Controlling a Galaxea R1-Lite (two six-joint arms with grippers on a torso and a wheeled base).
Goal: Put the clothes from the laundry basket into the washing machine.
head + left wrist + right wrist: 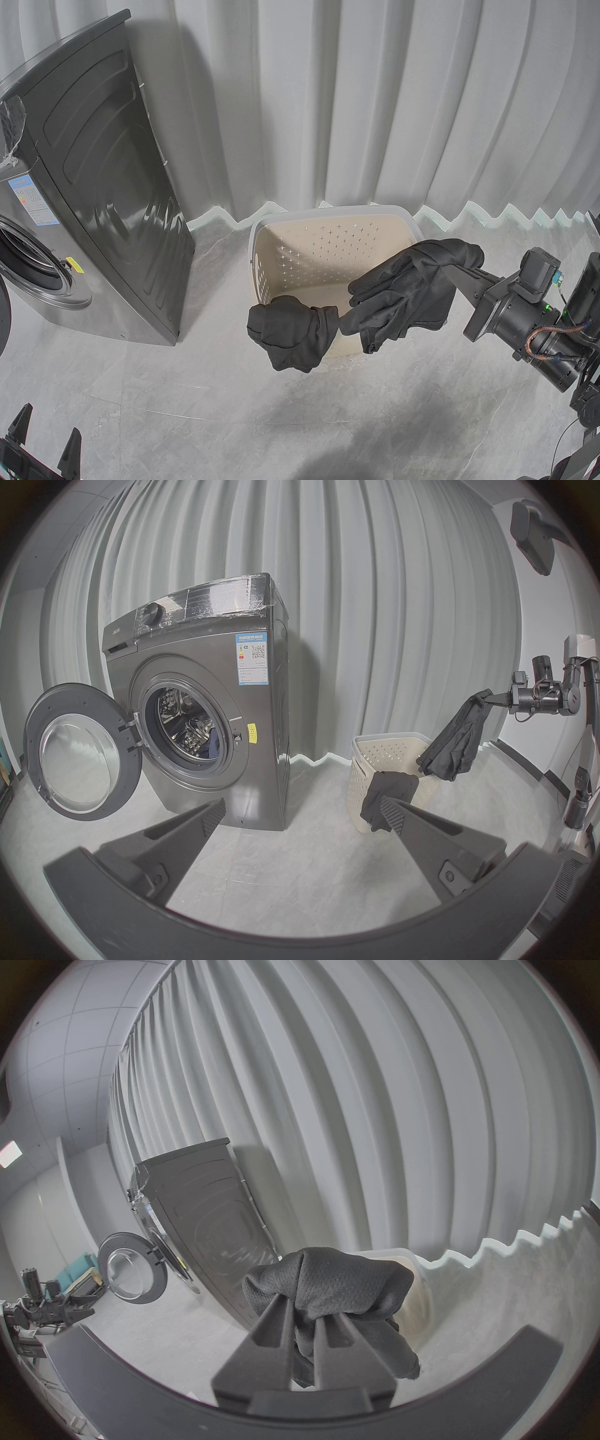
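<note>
The right tool (304,1321) is closed on a dark garment (406,287), with the fabric pinched between both fingers. It holds the garment above the right part of the laundry basket (331,212), and the fabric hangs in folds clear of the basket floor.

A second dark garment (294,331) lies draped over the near rim of the laundry basket, part inside and part hanging down the outer wall. Whether the two garments touch cannot be determined.

The laundry basket is a pale, perforated container. It stands on the floor (250,406) at the centre of the scene, close to the curtain (375,94) at the far side.

The washing machine (106,187) stands on the floor to the left of the laundry basket, apart from it. Its door (81,752) is swung fully open and the drum (184,724) is exposed.

The left tool (301,805) is low at the near left, with its fingers spread wide and nothing between them. It faces the washing machine and the laundry basket.
</note>
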